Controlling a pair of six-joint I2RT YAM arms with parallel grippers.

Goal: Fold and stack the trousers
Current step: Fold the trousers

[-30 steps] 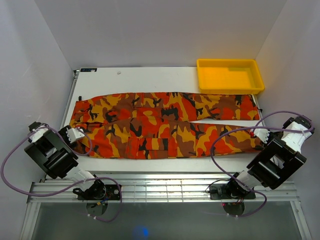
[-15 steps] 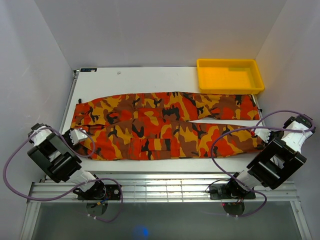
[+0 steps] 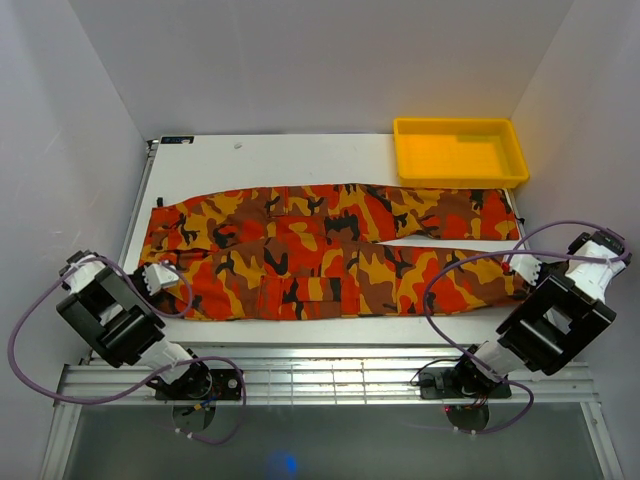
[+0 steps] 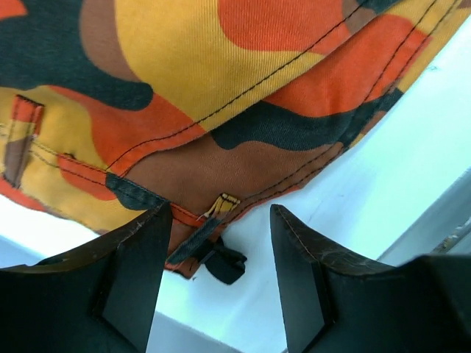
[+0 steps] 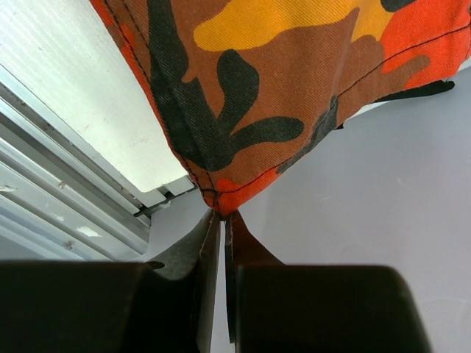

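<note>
The trousers (image 3: pixel 320 255), in orange, red, yellow, brown and black camouflage, lie spread lengthwise across the white table (image 3: pixel 270 155), waist to the left and leg hems to the right. My left gripper (image 3: pixel 160 277) is open at the waist's near corner. In the left wrist view its fingers (image 4: pixel 140 272) straddle a belt loop and a black tab on the trousers (image 4: pixel 221 95) without gripping them. My right gripper (image 5: pixel 223 220) is shut on the corner of the near leg's hem (image 5: pixel 243 184), which reaches past the table's right edge.
A plain yellow plastic tray (image 3: pixel 460 181) stands at the table's far right corner, just beyond the far leg. Grey walls close in on both sides and the back. A metal rail (image 3: pixel 330 375) runs along the near edge between the arm bases.
My left arm has drawn back slightly toward the near edge, and the waist end of the trousers has shifted a little with it. The right arm and its grip are unchanged.
</note>
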